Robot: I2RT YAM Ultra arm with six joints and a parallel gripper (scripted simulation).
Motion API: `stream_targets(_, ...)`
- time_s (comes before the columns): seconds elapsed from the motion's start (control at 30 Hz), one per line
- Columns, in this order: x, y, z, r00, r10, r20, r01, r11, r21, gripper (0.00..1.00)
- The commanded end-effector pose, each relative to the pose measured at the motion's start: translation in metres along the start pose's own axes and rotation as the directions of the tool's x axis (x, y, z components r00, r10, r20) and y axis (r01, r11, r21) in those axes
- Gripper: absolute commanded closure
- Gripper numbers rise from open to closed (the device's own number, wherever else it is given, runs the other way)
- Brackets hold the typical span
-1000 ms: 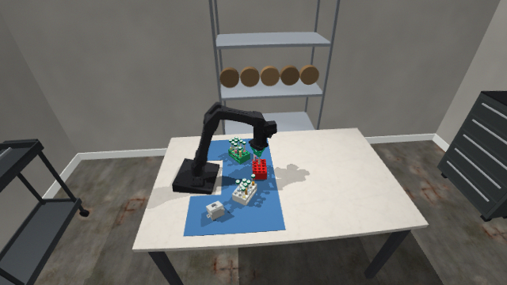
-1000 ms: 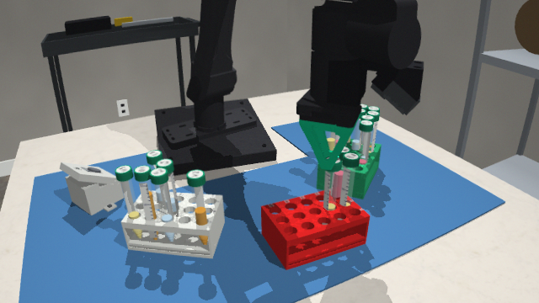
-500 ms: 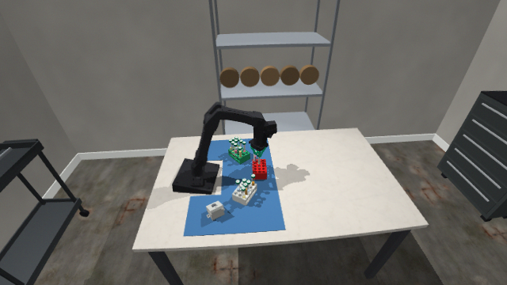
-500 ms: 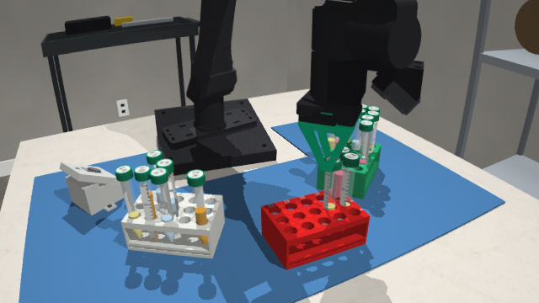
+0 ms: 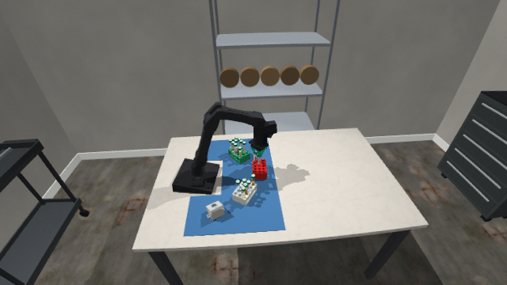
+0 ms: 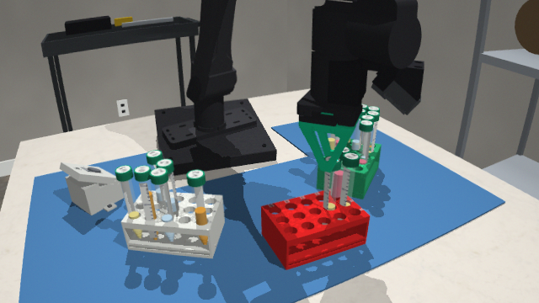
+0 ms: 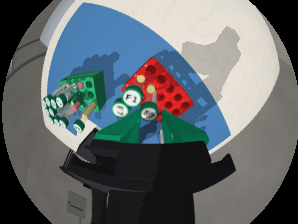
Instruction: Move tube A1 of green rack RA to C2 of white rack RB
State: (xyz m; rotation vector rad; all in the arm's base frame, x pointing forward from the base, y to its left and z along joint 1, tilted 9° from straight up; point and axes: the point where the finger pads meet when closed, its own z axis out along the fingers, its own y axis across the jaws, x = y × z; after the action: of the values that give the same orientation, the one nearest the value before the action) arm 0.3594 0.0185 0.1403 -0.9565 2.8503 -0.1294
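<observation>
Over the red rack, at the 5 o'clock side of the green rack in the top view, the gripper points straight down. Its green fingers are spread part-way and pinch nothing. A thin tube with a yellow bottom stands right under the fingertips in a far-row well of the red rack, roughly upright. A pink capped tube sits in the next well at its 3 o'clock. Can't tell if the thin one is the A1 tube, since the gripper hides that corner of the green rack. The white rack is at 7 o'clock of the red one with six capped tubes. Can't read which wells they fill. The grey button box is at 7 o'clock of that, and all of it is on the blue mat
</observation>
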Motion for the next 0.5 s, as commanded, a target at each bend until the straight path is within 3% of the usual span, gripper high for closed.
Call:
stream_targets(0.0, -0.002, -0.002, -0.006, 1.0, 0.001, 0.015, -0.001, 1.0, 0.009, 0.7)
stream_targets(0.47, 0.001, 0.001, -0.038, 1.0, 0.001, 0.015, -0.001, 1.0, 0.009, 0.7)
